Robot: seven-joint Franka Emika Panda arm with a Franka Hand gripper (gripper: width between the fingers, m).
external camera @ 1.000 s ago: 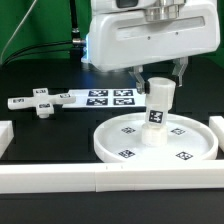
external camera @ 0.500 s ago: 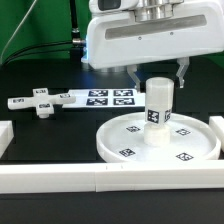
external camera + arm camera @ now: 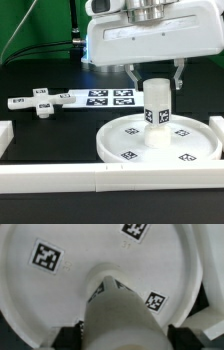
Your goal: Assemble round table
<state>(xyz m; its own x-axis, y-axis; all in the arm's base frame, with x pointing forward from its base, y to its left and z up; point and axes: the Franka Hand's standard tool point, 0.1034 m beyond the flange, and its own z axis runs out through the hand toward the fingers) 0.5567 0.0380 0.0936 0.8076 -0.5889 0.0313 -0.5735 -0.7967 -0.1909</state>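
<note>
While the cylinder post (image 3: 156, 118) stood upright at the middle of the round disc (image 3: 108, 148) at lower right, the claw (image 3: 156, 84) straddled its top, fingers (image 3: 178, 78) spread.

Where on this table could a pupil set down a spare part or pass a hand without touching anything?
The widest bare patch is black table, bordered by the cross-shaped piece, marker board, disc and front rail. Crowded: the disc's centre, where the post stands between the fingers.
</note>
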